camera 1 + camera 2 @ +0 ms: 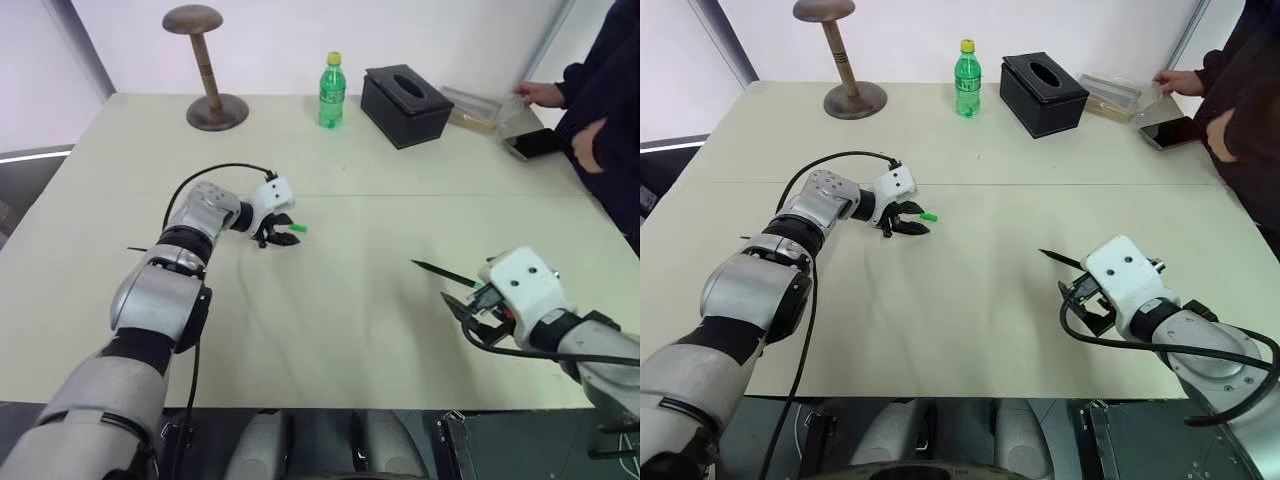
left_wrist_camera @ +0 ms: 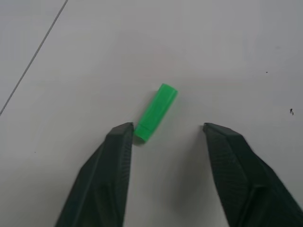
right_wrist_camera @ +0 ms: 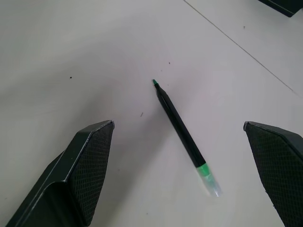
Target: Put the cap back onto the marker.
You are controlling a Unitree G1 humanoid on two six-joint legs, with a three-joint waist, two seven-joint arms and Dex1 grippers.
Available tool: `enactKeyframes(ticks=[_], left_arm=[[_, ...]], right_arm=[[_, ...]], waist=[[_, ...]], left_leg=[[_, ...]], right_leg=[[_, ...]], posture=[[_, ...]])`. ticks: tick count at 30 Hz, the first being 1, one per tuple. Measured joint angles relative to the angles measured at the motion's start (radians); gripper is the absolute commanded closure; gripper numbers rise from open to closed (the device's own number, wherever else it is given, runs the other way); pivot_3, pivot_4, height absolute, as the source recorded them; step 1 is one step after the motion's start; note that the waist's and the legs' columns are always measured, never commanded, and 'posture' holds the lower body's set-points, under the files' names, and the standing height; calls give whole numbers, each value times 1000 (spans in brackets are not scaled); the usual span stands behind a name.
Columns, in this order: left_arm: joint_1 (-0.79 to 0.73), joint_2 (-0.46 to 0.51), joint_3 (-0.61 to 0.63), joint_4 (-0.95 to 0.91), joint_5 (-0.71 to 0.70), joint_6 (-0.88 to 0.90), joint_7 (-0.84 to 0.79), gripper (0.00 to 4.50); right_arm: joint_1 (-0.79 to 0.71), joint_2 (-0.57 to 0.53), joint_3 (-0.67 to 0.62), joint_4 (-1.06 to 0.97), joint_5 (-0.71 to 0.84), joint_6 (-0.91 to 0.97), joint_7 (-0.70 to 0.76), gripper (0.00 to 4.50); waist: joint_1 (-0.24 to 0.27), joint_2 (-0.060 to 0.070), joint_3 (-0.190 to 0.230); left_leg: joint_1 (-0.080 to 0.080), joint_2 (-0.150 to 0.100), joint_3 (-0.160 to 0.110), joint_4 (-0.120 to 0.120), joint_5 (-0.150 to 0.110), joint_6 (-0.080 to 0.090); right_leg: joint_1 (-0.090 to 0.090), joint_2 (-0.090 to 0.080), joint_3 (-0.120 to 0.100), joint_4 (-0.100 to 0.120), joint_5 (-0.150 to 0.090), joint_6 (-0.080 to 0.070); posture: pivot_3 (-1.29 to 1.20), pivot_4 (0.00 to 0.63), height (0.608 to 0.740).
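cap (image 2: 155,112) green | marker (image 3: 182,132) black, green ends | table (image 1: 350,320) beige | bottle (image 1: 331,95) green, yellow top | tissue box (image 1: 405,105) black

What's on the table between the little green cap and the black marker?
Nothing. In the left eye view, only bare table lies between the green cap and the marker.
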Motion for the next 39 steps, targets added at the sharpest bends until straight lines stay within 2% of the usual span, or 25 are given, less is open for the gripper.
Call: enactKeyframes(ticks=[11, 13, 16, 17, 29, 39], left_arm=[[0, -2, 1, 0, 1, 1, -11, 1819], [0, -2, 1, 0, 1, 1, -17, 2709], [1, -7, 1, 0, 1, 1, -22, 4290], [1, -7, 2, 0, 1, 1, -23, 4454], [3, -17, 2, 0, 5, -16, -37, 4454], [30, 28, -24, -59, 29, -262, -193, 4454]], right_arm=[[34, -29, -15, 0, 59, -21, -57, 0], [38, -30, -15, 0, 65, -23, -65, 0], [38, -30, -19, 0, 67, -24, -71, 0], [38, -31, -20, 0, 67, -24, -74, 0], [40, -41, -31, 0, 104, -24, -100, 0], [24, -42, -29, 0, 123, -23, -95, 0]], waist=[[0, 0, 0], [0, 0, 0], [0, 0, 0], [0, 0, 0], [1, 0, 0], [0, 0, 0]], left_leg=[[0, 0, 0, 0, 0, 0], [0, 0, 0, 0, 0, 0], [0, 0, 0, 0, 0, 0], [0, 0, 0, 0, 0, 0], [0, 0, 0, 0, 0, 0], [0, 1, 0, 0, 0, 0]], right_leg=[[0, 0, 0, 0, 0, 0], [0, 0, 0, 0, 0, 0], [0, 0, 0, 0, 0, 0], [0, 0, 0, 0, 0, 0], [0, 0, 0, 0, 0, 0], [0, 0, 0, 0, 0, 0]], posture=[[0, 150, 740], [0, 150, 740], [0, 150, 740], [0, 150, 740], [0, 150, 740], [0, 150, 740]])
